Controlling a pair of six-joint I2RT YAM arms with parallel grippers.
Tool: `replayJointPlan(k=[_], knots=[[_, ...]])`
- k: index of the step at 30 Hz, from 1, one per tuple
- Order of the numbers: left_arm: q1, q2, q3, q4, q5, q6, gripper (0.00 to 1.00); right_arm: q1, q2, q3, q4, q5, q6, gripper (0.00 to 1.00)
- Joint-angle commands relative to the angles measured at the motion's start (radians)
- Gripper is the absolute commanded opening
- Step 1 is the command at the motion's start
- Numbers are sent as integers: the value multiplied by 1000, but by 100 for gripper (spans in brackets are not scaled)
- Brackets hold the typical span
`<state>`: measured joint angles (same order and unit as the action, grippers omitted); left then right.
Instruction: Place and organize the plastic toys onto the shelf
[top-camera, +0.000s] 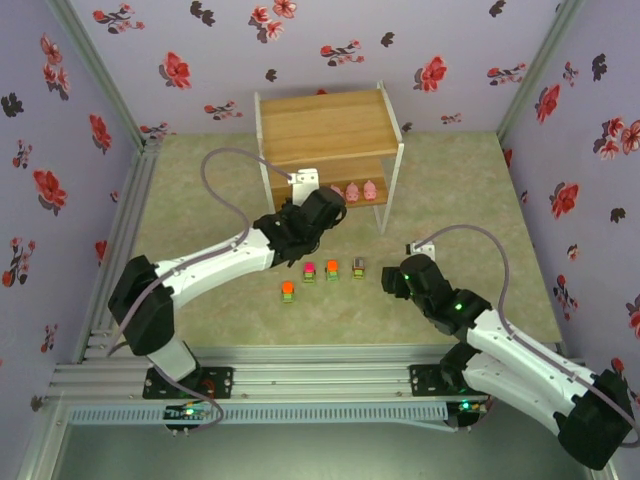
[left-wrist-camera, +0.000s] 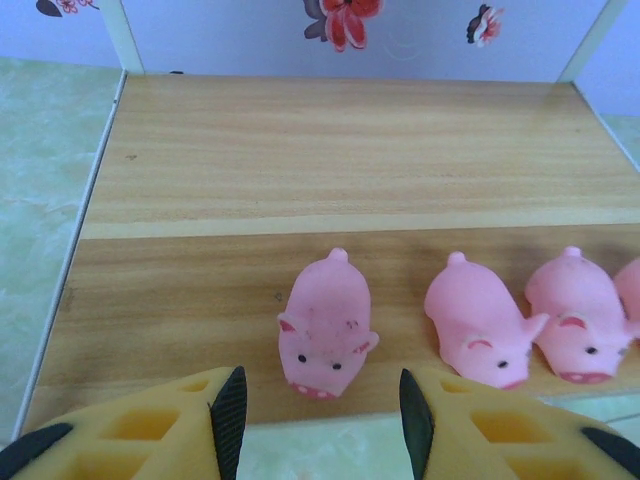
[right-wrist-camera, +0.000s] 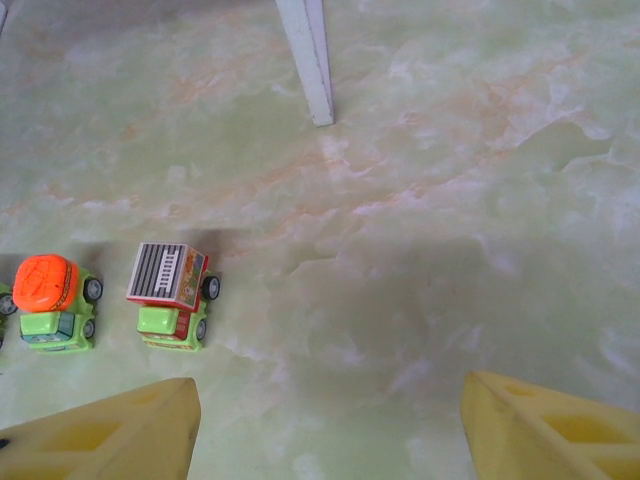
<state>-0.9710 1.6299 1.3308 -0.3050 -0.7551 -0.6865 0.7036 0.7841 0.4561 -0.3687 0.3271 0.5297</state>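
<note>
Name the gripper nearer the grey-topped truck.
Right. The right gripper sits just right of the grey-topped truck; the left gripper is farther, up at the shelf by the pigs.

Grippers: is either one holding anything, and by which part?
Nothing is held. The left gripper is open in front of a pink pig on the shelf; the right gripper is open over the floor.
</note>
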Motion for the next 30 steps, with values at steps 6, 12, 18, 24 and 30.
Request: replayJointPlan(k=[6,12,18,24,30], knots=[[-51,-83,-64,-3,-69,18,49,-5,32,10,26,-17,7,70],[-88,-111,-114,-20,-82,8,51,7,63,25,19,1,15,69],[-111,-154,-184,-36,-102,-23,54,31,97,59,11,46,29,70],[-129,-205,-258,-39,-117,-28,55,107,165,83,45,93,49,70],[-140,-253,-311,-64,-115,-27,56,147,243,130,39,127,64,70]])
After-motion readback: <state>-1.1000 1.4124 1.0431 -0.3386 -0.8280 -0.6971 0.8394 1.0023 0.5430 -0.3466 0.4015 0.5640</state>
